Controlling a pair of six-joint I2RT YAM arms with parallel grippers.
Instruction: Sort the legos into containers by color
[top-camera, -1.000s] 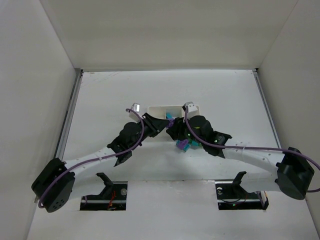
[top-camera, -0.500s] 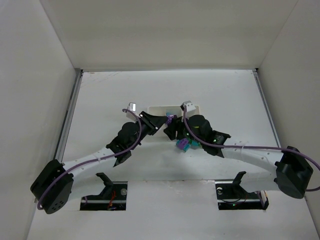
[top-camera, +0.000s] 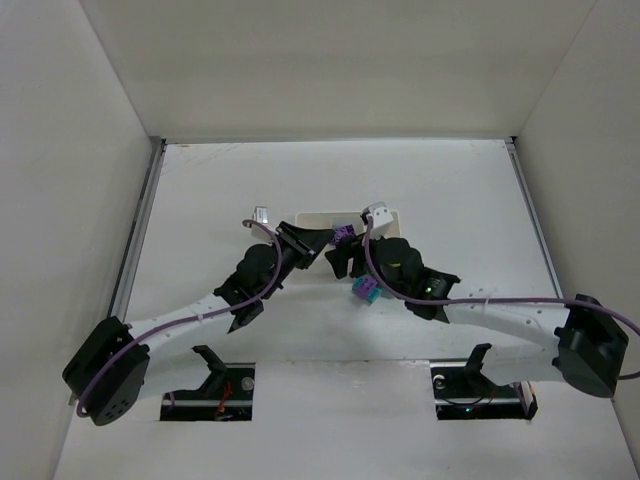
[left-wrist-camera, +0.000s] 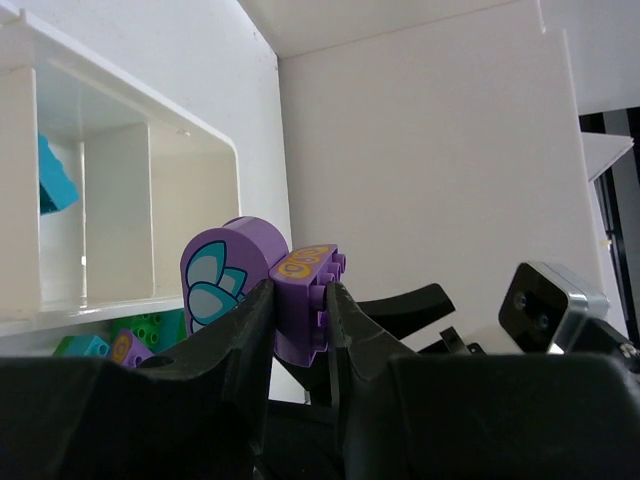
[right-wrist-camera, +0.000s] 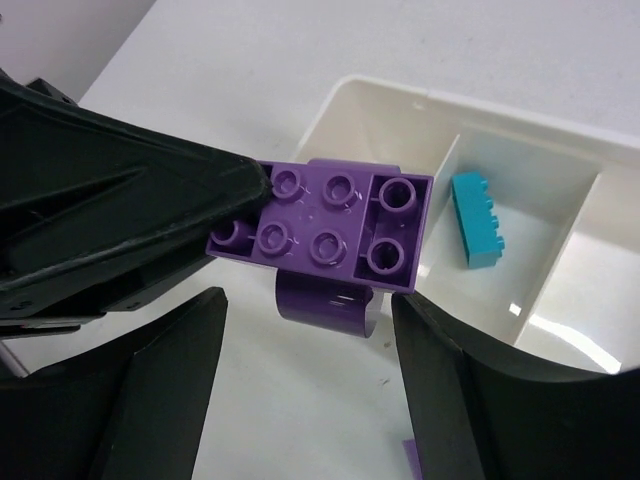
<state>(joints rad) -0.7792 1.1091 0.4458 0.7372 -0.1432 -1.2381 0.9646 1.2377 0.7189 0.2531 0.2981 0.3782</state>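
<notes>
My left gripper (left-wrist-camera: 300, 300) is shut on a purple lego stack (left-wrist-camera: 305, 310) with a rounded purple piece (left-wrist-camera: 225, 275) joined to it. It holds the stack in the air at the near edge of the white three-compartment tray (left-wrist-camera: 190, 150). In the right wrist view the stack (right-wrist-camera: 330, 230) sits just beyond my right gripper (right-wrist-camera: 310, 330), which is open and not touching it. A cyan brick (right-wrist-camera: 478, 220) lies in the tray's middle compartment. In the top view the stack (top-camera: 343, 236) hangs between the two grippers.
A small pile of loose cyan, purple and green bricks (top-camera: 365, 290) lies on the table under the right arm. Green bricks (left-wrist-camera: 150, 325) also show below the tray in the left wrist view. The tray's rim (right-wrist-camera: 400, 95) is close ahead.
Both grippers have shifted slightly toward the tray. The purple stack now shows between them in the left gripper's grip.
</notes>
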